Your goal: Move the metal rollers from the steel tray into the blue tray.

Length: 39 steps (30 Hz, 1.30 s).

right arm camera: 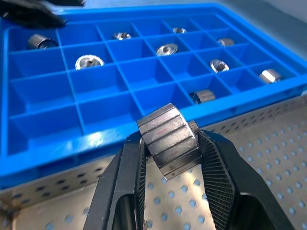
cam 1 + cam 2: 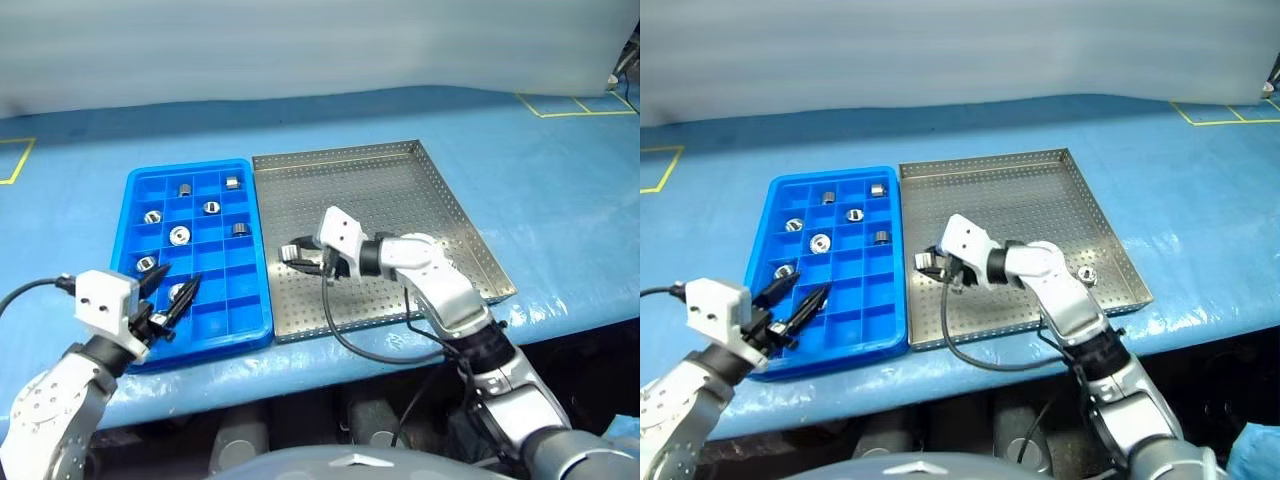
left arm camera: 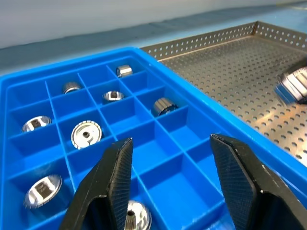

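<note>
Roller: small, rigid, dense, smooth steel; likely slippery, best pinched across its ribbed side. Right jaws clamp it over steel tray. Left jaws part-open, empty, above blue tray.

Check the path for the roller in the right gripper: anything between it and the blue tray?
Nothing visible blocks it. The right gripper holds a metal roller above the steel tray, near its edge beside the blue tray. Only the two rims lie between. The left gripper, fingers open, hovers over the near-left compartments; the near-right compartments look free.
</note>
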{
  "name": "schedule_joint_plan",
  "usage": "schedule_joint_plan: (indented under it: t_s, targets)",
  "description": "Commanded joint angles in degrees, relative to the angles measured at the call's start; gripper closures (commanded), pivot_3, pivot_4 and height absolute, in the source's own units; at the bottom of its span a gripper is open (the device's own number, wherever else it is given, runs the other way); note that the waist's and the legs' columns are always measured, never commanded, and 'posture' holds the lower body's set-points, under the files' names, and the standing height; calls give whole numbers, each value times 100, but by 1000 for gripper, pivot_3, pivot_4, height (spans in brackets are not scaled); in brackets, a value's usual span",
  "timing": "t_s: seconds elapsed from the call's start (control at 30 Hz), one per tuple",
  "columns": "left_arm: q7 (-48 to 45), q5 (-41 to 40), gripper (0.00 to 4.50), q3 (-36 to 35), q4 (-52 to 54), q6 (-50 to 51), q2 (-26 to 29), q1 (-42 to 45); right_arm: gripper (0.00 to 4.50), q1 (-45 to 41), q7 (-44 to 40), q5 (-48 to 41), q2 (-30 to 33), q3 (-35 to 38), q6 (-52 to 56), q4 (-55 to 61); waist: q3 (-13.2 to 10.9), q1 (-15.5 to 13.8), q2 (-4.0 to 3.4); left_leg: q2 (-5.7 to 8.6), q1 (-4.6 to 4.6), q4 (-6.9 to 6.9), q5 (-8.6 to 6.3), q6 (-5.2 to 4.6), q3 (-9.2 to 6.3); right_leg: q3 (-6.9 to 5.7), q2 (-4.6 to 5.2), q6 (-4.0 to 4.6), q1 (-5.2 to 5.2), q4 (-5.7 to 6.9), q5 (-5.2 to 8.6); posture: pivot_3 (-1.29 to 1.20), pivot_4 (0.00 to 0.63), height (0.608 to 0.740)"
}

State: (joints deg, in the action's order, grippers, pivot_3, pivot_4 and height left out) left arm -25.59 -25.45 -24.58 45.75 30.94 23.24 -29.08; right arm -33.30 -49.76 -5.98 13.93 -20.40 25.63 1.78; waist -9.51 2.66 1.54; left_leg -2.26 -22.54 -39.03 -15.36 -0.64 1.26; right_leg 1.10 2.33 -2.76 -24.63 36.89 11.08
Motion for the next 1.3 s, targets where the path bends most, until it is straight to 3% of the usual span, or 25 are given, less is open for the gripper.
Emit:
schedule_joint_plan:
  t_s: [0.03,0.3,0.87,1.1,1.2,1.3]
  targets:
    - [58,114,1743,-272,385,-354,-87,-346,3210,-555,335,-49,-583,117,-340,-810,-1,-83,-2,-6,-1,0,0,0,0,-1,-6,4,-2,-1,-1,156,150,740]
    - [252,379,1743,-208,632,-802,-453,-993,3210,-1317,296,74,-1618,-85,-1101,-2496,-4,-457,-6,-27,-15,10,-10,20,8,-22,-18,32,-7,-7,13,241,150,740]
    - [440,590,1743,54,550,-824,-457,-867,3210,-1601,464,211,-2012,234,-1600,-3950,-10,-524,-17,-42,-14,14,-12,24,4,-33,-35,40,-10,-5,23,248,150,740]
    - [516,577,1692,105,455,-585,-336,-534,962,-1501,482,152,-2103,321,-1707,-3672,-11,-524,-19,-42,-14,16,-12,25,2,-33,-36,40,-9,-6,23,241,150,740]
    - [612,444,1692,372,415,-395,-375,-86,962,-1211,901,109,-1898,583,-1336,-2885,-14,-558,-23,-41,-15,16,-11,26,1,-34,-35,40,-6,-8,23,217,150,740]
    - [575,488,1692,872,280,-273,-292,491,962,-606,915,261,-1271,520,-778,-1583,-12,-640,-23,-33,-16,14,-9,29,-6,-36,-29,38,1,-10,22,168,150,740]
